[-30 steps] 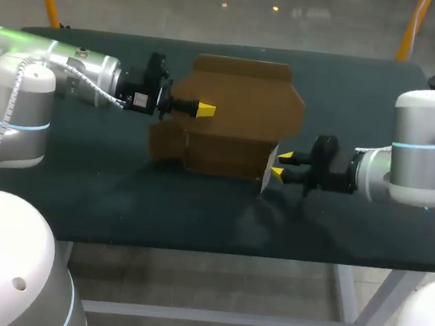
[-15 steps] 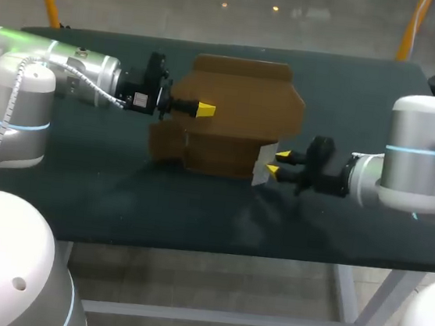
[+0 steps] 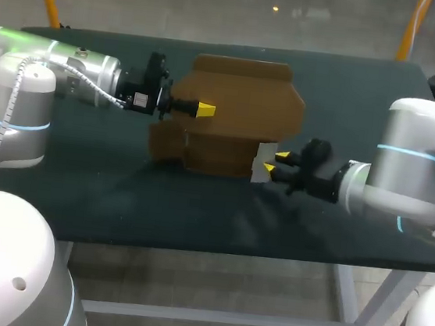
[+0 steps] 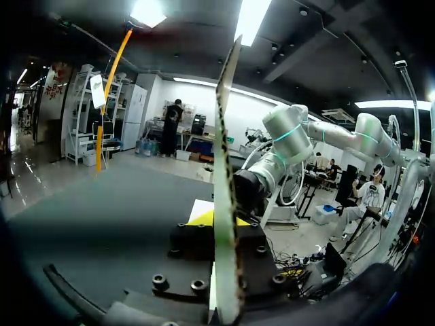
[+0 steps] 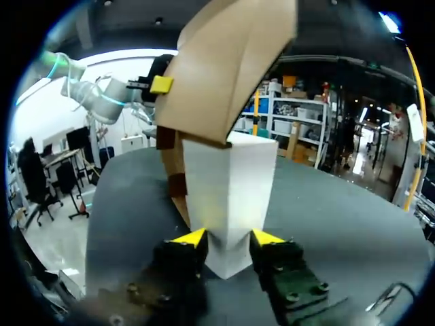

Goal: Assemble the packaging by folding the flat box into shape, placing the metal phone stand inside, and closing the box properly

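Standing at brown box (image 3: 243, 111) side: its white end flap, at right gripper (image 3: 276, 161).

A robotics lab: two silver industrial arms, the left arm (image 3: 55, 74) trailing a white cable and the right arm (image 3: 421, 167), flank a dark green counter (image 3: 119, 199) on a bare metal frame

The folded cardboard box (image 3: 239, 110) is plain mid-brown with one unprinted white end flap (image 3: 261, 166), and the flat tabletop (image 3: 120, 191) beneath it is uniformly dark green.
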{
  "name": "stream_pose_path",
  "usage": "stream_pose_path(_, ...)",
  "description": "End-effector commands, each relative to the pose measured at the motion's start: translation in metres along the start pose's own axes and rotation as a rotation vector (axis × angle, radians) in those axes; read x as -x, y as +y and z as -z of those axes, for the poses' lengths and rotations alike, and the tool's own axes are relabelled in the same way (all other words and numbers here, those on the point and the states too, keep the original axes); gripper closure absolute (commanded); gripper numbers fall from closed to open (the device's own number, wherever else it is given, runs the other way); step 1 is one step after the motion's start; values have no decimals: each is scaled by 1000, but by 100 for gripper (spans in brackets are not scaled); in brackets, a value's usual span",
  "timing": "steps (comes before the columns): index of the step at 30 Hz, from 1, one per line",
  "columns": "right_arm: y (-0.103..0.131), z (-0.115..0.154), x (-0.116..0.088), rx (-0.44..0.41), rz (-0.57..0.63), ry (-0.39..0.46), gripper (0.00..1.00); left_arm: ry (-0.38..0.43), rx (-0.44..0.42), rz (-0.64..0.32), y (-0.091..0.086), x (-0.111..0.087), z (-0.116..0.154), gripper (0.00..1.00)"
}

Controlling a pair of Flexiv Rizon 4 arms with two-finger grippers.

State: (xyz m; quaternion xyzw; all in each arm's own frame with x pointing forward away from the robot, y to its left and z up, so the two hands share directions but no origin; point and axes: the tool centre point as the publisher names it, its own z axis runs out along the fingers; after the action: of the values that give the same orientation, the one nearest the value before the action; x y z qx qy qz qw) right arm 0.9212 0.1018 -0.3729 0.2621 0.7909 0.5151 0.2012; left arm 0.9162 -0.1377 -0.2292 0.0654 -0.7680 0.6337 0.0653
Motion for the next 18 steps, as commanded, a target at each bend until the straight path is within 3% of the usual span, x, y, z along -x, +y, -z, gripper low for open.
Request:
stream_pose_path(1, -1, -8, -3, 20, -19, -124, 55, 3, 1, 0, 3, 0, -1, 100)
stream_pose_path(18, 2, -22, -3, 51, -124, -274, 56, 3, 1, 0, 3, 0, -1, 100)
